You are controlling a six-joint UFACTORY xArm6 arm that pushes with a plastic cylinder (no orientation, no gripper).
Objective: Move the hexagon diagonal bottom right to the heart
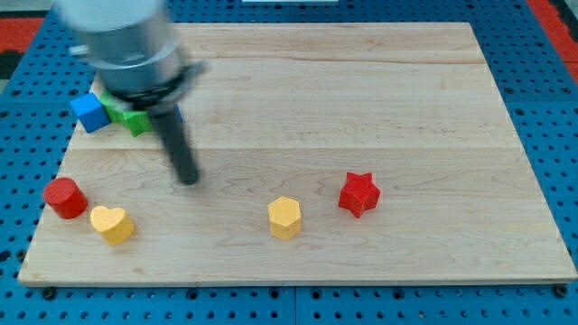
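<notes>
Resting on the pale wooden board [379,99], my tip [188,180] sits left of centre in the frame, touching none of the blocks; it is a bare dark rod end with nothing to open or close, and it holds nothing. Above it the rod slants up to the blurred grey arm housing [126,45] in the upper left of the frame. The yellow hexagon [284,218] stands near the lower middle of the frame, down and to the right of my tip and well apart from it. The yellow heart [112,224] lies in the lower left, down and to the left of my tip, with the hexagon far to its right at about the same height. Just beside the heart, up and to its left, stands the red cylinder [64,197]. The red star [358,193] sits near the hexagon, to its upper right. In the upper left, partly hidden behind the arm, 2 blue blocks [89,111] and 2 green blocks [129,118] are clustered together; the green ones' shapes cannot be made out.
</notes>
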